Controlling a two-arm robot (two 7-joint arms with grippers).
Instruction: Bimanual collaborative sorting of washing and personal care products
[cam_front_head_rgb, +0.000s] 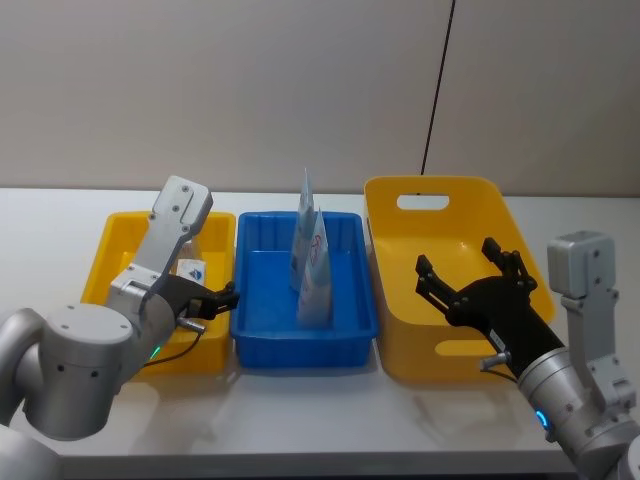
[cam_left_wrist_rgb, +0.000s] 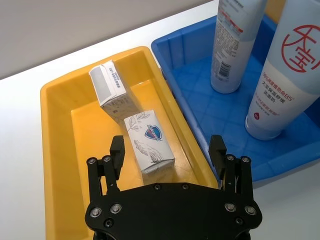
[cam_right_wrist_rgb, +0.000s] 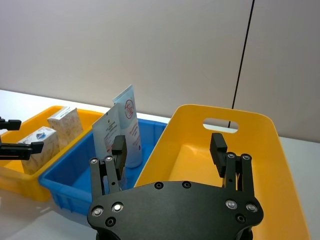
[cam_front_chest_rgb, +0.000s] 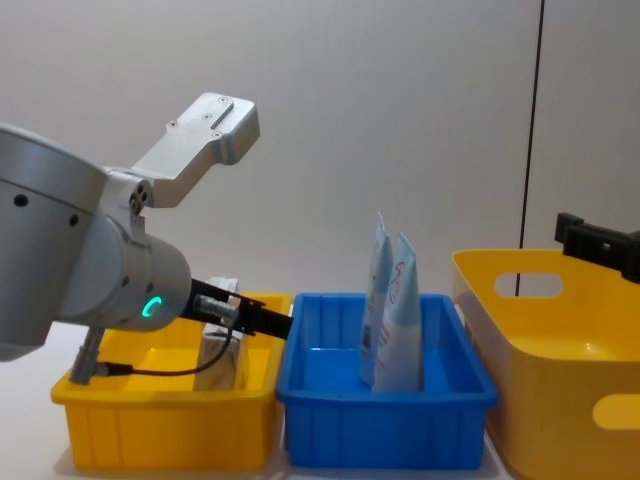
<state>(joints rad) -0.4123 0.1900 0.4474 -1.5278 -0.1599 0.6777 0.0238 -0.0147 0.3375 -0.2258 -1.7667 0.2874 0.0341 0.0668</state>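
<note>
Over small yellow bin (cam_left_wrist_rgb: 90, 150), at 9 o'clock of blue bin (cam_left_wrist_rgb: 200, 105): left gripper (cam_left_wrist_rgb: 167, 147) spread wide, holding nothing, above logo pack (cam_left_wrist_rgb: 149, 142); 2nd pack (cam_left_wrist_rgb: 111, 90) touches it. 2 pale-blue tubes (cam_left_wrist_rgb: 282, 85) stand in blue bin. Right gripper (cam_right_wrist_rgb: 168, 145) open, empty, above large yellow bin (cam_right_wrist_rgb: 260, 150) at 3 o'clock. Risk: 1 left finger looks over the bin rims and could strike them descending; a skewed pack may twist free.

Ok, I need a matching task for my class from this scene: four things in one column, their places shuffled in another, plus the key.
Things
1. leaf-patterned packs
2. pale-blue tubes
3. left gripper
4. right gripper

Places
A. open, over the large yellow bin
B. inside the small yellow bin
C. open, over the small yellow bin
D. standing in the blue bin

Pairs: 1-B, 2-D, 3-C, 4-A
</note>
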